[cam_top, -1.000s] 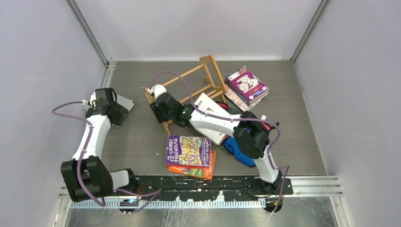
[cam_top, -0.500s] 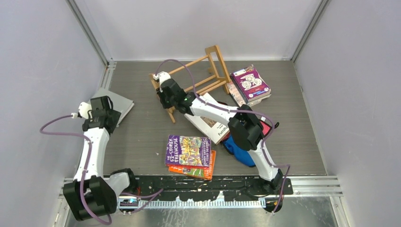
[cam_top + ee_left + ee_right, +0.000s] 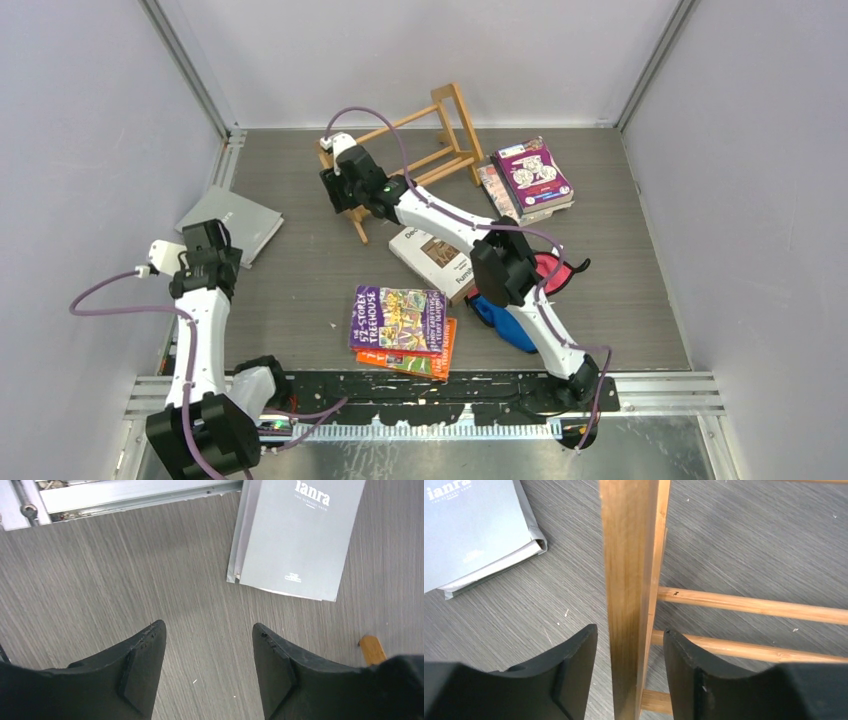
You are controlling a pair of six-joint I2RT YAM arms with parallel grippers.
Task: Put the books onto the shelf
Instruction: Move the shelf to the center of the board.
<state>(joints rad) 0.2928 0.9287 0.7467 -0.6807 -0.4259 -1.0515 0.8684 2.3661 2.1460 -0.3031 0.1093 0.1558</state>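
The left gripper [image 3: 207,627] has pulled back from the grey book [image 3: 295,535]. The book now lies ahead, a bit right. Its fingers are apart over bare table [image 3: 100,580]. The shelf [image 3: 629,555] has slid toward the back wall. The right gripper [image 3: 630,630] is open around its end post.

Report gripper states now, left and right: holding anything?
Left gripper: open, empty; the grey book lies ahead, untouched.
Right gripper: jaws straddle the wooden rack's end piece; clamped or loose cannot be told.
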